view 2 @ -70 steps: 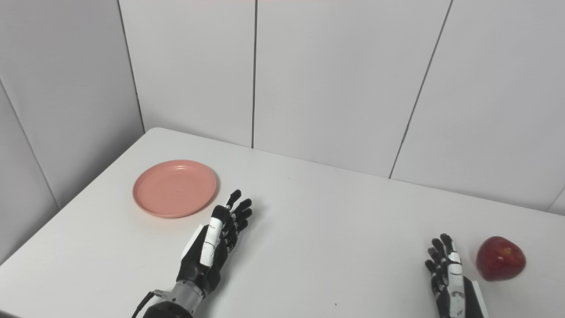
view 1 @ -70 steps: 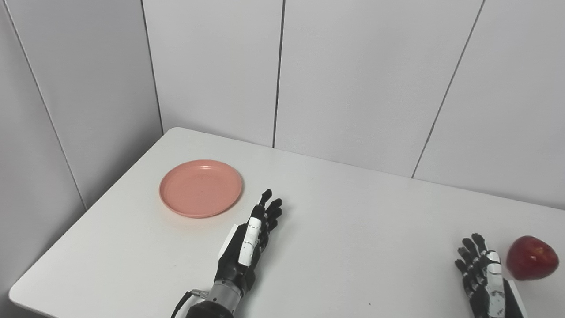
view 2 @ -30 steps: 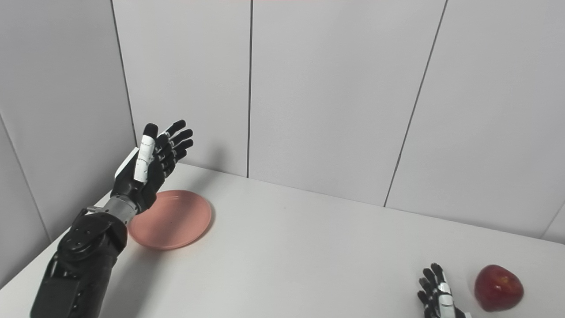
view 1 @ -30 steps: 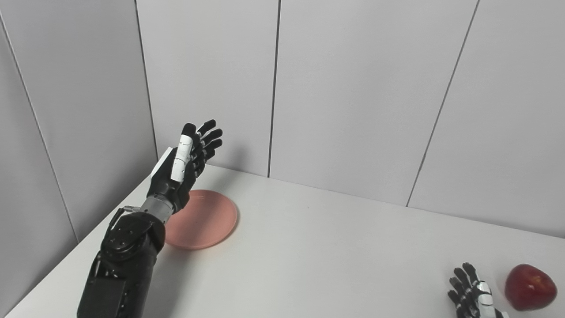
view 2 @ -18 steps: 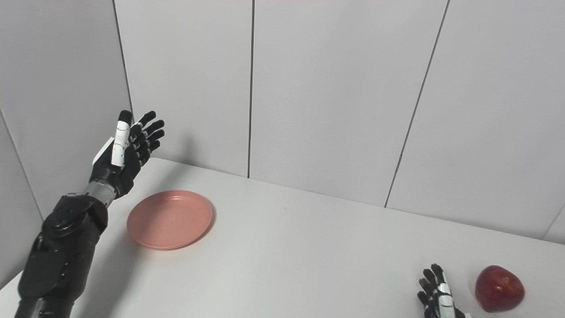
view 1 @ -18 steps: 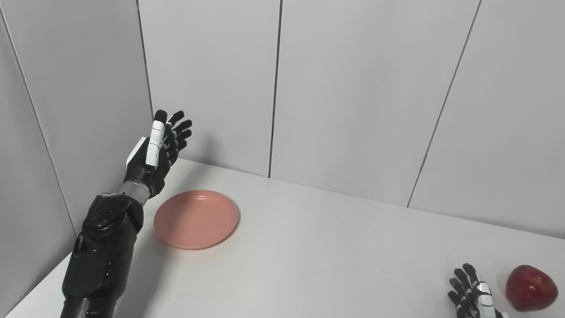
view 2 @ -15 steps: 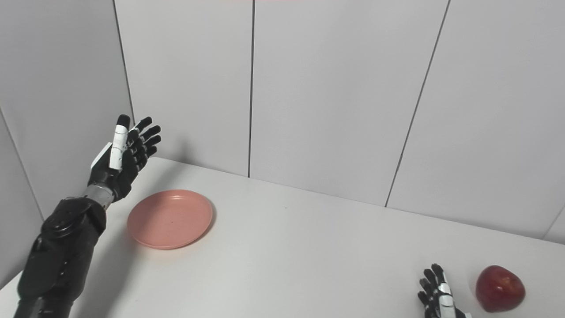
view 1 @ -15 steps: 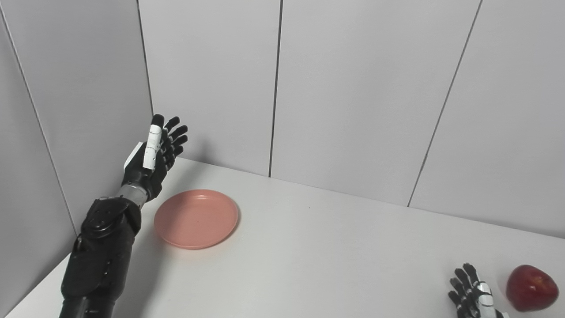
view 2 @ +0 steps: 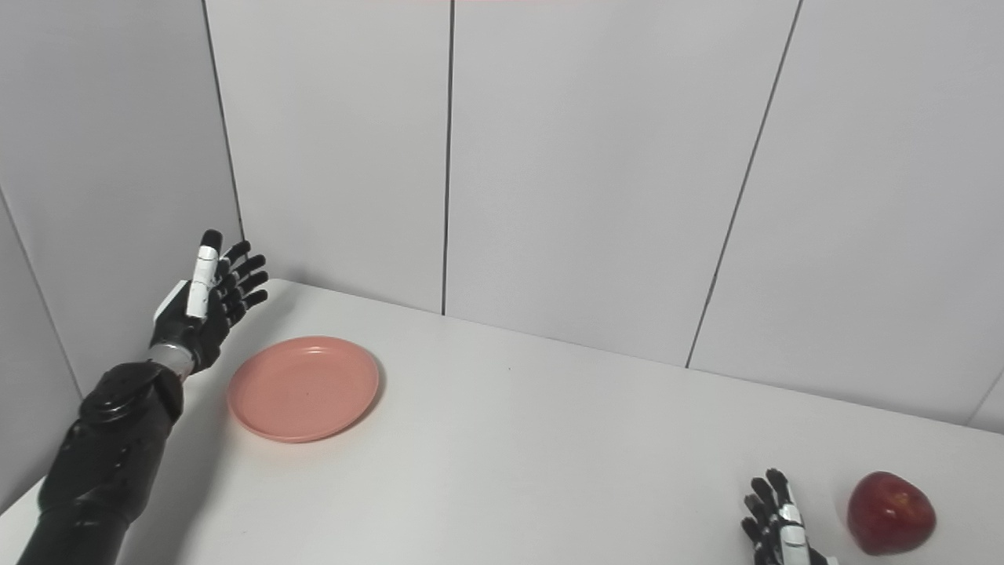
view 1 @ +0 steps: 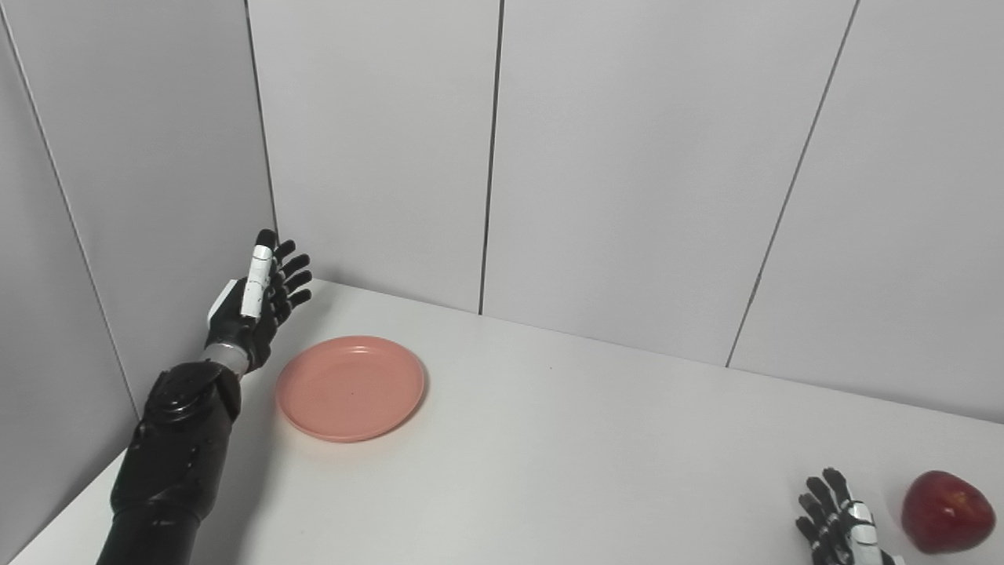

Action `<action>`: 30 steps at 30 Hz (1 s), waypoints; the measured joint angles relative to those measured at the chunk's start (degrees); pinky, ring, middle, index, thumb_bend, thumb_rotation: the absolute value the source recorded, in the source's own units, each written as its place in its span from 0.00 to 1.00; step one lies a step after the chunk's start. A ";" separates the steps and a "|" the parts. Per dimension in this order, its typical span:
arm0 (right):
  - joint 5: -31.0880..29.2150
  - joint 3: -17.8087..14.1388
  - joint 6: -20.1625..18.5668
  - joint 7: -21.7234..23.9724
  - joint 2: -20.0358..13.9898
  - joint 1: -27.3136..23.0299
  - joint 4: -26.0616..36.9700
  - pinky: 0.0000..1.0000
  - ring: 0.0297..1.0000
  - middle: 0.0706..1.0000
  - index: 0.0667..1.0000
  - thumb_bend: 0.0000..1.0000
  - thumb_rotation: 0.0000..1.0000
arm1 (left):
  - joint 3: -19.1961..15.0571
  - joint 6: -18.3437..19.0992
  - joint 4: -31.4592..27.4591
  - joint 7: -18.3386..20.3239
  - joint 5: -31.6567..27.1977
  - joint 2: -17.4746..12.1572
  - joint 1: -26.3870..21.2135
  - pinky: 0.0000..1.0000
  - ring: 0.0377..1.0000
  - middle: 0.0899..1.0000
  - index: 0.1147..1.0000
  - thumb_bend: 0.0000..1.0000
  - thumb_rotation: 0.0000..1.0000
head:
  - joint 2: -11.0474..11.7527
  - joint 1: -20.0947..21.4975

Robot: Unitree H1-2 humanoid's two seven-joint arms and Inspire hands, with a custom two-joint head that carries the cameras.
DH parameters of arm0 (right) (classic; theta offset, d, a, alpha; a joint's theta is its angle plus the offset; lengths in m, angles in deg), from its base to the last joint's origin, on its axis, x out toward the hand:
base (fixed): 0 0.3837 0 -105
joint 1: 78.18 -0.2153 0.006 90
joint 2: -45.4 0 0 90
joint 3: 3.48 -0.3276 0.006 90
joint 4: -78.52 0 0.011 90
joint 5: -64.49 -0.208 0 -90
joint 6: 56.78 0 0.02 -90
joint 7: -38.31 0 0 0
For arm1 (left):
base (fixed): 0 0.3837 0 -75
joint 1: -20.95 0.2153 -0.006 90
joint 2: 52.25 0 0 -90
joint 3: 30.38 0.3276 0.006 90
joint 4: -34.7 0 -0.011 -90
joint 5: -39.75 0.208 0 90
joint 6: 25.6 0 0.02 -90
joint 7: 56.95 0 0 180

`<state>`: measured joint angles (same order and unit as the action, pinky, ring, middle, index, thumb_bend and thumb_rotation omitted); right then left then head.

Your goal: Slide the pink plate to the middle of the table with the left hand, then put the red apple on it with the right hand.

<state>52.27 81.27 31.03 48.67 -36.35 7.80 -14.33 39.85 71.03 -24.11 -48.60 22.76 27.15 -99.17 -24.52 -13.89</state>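
Nothing's done yet: the plate (view 1: 350, 388) sits far left, the apple (view 1: 946, 511) untouched, left hand (view 1: 259, 302) and right hand (view 1: 839, 527) both spread, empty.

Left robot hand (view 1: 255, 302) spread beside pink plate (view 1: 350, 388)

White table (view 1: 549, 471) with a plate and an apple on it

The table top is plain white and set into a corner of grey panelled walls; a pink plate (view 1: 350, 388) lies flat on it near the far left corner, empty and right way up; a red apple (view 1: 947, 511) sits on the top at the near right, well apart from the plate; the wide middle stretch between the two is bare white surface; the table's left edge runs diagonally toward the near left corner.
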 measured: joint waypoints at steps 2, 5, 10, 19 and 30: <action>0.01 0.07 -0.01 -0.01 -0.06 0.07 0.13 0.99 0.98 0.97 1.00 0.77 1.00 | -0.08 -1.12 2.50 -0.03 0.12 -0.48 -0.52 0.94 0.91 0.89 0.91 0.95 0.96 | -0.44 0.09; 0.00 0.19 -0.08 -0.02 -0.03 0.25 0.66 0.98 0.97 0.96 1.00 0.77 1.00 | -0.40 -2.65 5.80 -0.13 0.08 -1.18 -1.21 0.92 0.89 0.88 0.90 0.96 0.93 | -0.62 0.00; -0.05 0.28 -0.16 -0.02 -0.03 0.43 1.07 0.99 0.97 0.97 1.00 0.77 1.00 | -1.07 -6.63 12.18 -0.23 -0.16 -1.64 -2.10 0.91 0.87 0.85 0.89 0.93 0.94 | -0.79 -0.17; -0.33 0.26 -0.38 -0.02 -0.15 0.44 1.09 0.98 0.97 0.95 1.00 0.78 1.00 | -1.05 -11.48 20.97 1.82 -1.30 -1.72 -2.43 0.95 0.89 0.88 0.91 0.90 0.93 | -0.79 -0.18; -0.30 0.29 -0.51 -0.02 -0.19 0.54 1.17 0.99 0.97 0.95 1.00 0.77 1.00 | -0.70 -14.36 23.20 2.27 -1.83 -1.22 -2.35 0.93 0.91 0.88 0.90 0.88 0.92 | -0.62 0.18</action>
<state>51.97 81.56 30.51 48.65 -36.54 8.34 -13.16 39.14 56.67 -0.91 -46.32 20.93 25.93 -101.51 -25.14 -13.71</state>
